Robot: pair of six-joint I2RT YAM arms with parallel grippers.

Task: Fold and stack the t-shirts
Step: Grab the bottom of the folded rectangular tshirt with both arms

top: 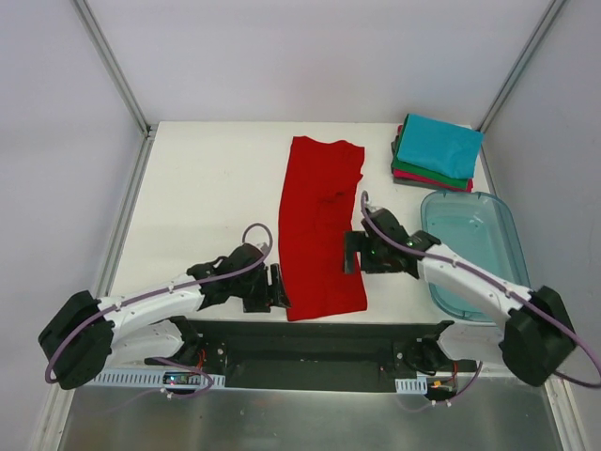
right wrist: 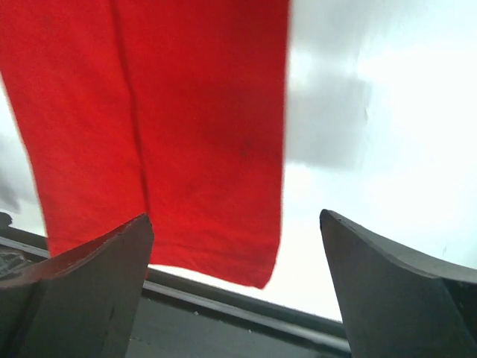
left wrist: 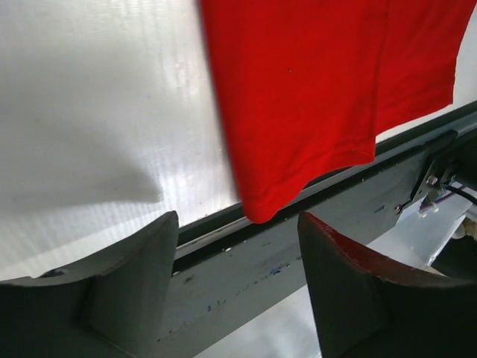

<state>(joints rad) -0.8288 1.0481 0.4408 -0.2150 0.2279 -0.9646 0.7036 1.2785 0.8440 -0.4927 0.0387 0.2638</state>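
Note:
A bright red t-shirt [top: 319,225] lies flat in the middle of the table as a long strip running from back to front. At the back right sits a stack of folded t-shirts [top: 437,150], teal on top, green and crimson-pink below. My left gripper [top: 279,287] stands open at the strip's near left corner; in the left wrist view that corner of the red shirt [left wrist: 261,201] hangs just ahead of the empty gripper [left wrist: 237,218]. My right gripper [top: 352,252] is open at the strip's right edge, and the red cloth [right wrist: 186,112] reaches between its fingertips [right wrist: 141,224] without being gripped.
A clear bluish plastic tub [top: 470,246] stands at the right, close to the right arm. A black rail [top: 319,334] runs along the table's near edge, right under the shirt's hem. Grey frame posts rise at the back corners.

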